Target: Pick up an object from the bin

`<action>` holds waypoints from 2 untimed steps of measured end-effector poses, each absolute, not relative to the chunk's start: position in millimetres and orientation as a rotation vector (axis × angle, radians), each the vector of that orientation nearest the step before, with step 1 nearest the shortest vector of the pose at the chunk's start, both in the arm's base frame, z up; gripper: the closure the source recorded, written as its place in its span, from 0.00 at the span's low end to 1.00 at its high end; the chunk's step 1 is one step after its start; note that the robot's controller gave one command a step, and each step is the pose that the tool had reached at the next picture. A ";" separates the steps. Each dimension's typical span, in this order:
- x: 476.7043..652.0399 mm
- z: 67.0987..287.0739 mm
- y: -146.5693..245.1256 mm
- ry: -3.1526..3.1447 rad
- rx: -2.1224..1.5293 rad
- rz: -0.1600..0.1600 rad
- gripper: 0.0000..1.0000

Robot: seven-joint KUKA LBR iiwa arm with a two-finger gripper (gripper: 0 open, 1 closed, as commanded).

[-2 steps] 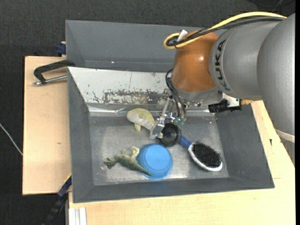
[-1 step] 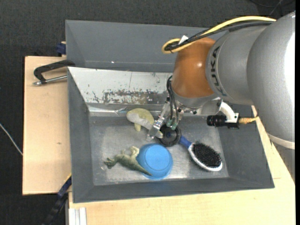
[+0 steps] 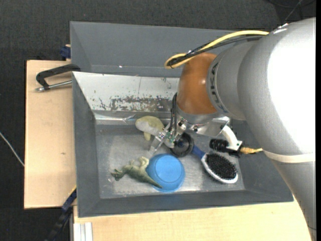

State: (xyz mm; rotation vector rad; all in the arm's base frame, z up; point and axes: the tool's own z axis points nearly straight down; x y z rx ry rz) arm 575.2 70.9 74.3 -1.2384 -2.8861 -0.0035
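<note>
Scuffs (image 3: 135,103) mark the grey bin (image 3: 83,134); dark floor (image 3: 150,4) surrounds.

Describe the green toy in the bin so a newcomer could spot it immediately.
Look at the floor of the grey bin, near its front wall. Just left of the round blue cup lies a small dinosaur figure. It alone is green, with legs and a tail.
</note>
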 end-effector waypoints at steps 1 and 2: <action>575.8 75.3 71.5 -2.889 -1.236 -0.002 0.00; 577.6 79.1 74.6 -2.891 -1.233 -0.012 1.00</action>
